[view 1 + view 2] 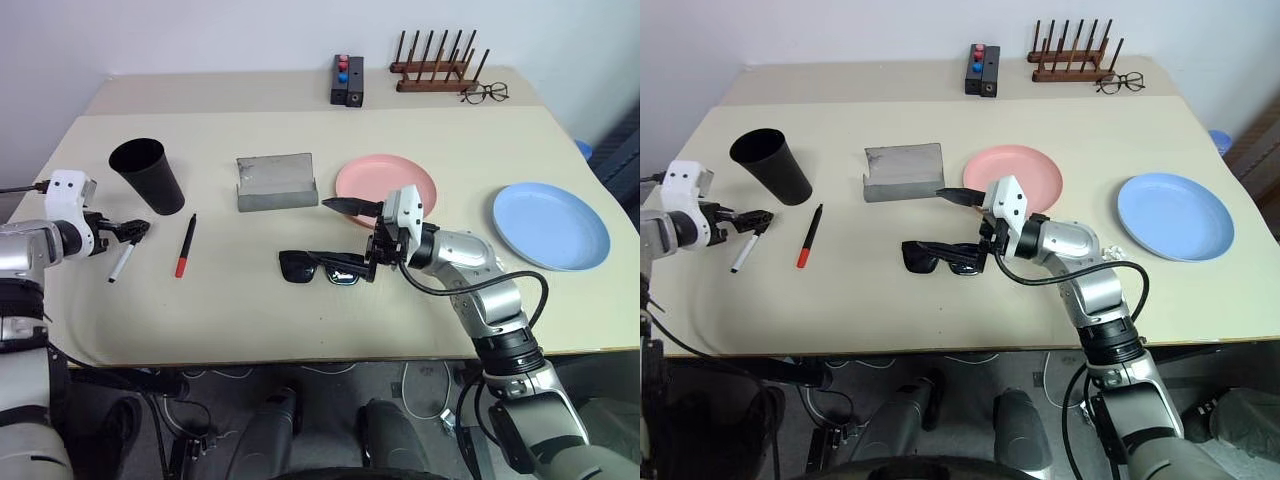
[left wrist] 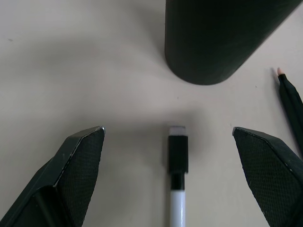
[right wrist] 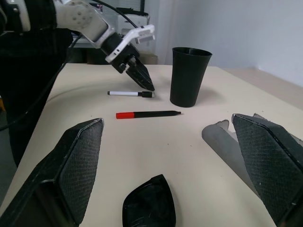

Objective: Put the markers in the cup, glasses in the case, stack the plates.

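Markers lie on the left part of the beige table (image 1: 300,320): a slim white marker with a black cap (image 1: 122,262) and, just to its right, a slim black marker with a red end (image 1: 186,245), both flat on the surface and apart from each other; the tall matte black tapered plastic cup (image 1: 148,176) stands upright behind them, near but not touching either. Left gripper (image 1: 133,231) hovers right over the capped end of the white marker, its two black fingers spread wide with the marker lying between them in the wrist view, nothing grasped. Near the table's middle the grey flat rectangular hinged case (image 1: 275,181) lies open; the black thick-framed sunglasses with dark lenses (image 1: 318,266) rest in front of it, well short of the case. Right gripper (image 1: 355,232) sits just beside the sunglasses' right end, fingers released and wide apart, side by side, holding nothing. The round shallow pink plate (image 1: 385,180) lies to the right of the case, partly behind that gripper; the round shallow light blue plate (image 1: 551,225) lies well apart, farther right, unstacked.
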